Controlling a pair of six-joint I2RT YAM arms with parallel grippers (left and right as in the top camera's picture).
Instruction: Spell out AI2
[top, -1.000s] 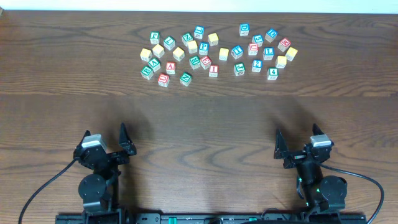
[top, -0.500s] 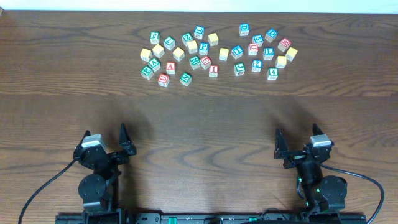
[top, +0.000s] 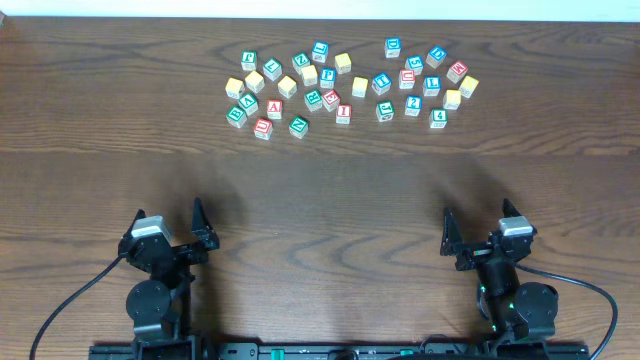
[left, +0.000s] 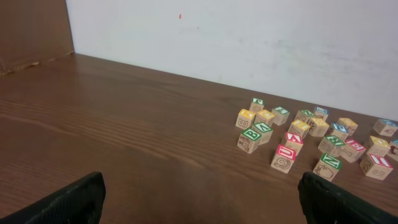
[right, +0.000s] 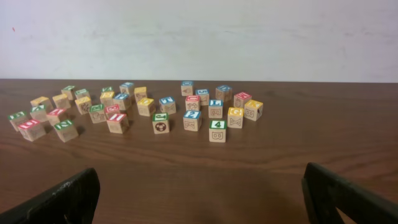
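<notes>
Several small wooden letter and number blocks lie in a loose cluster (top: 345, 88) at the far side of the table. Among them are a red A block (top: 274, 109), a red I block (top: 343, 114) and a blue 2 block (top: 413, 104). The left wrist view shows the A block (left: 293, 141); the right wrist view shows the I block (right: 117, 121) and the 2 block (right: 192, 119). My left gripper (top: 168, 218) (left: 202, 199) and right gripper (top: 478, 222) (right: 199, 196) are open and empty near the front edge, far from the blocks.
The brown wooden table (top: 330, 200) stretches between the grippers and the blocks. A white wall (right: 199, 37) stands behind the far edge. Black cables (top: 70, 300) run from the wrist cameras on both grippers.
</notes>
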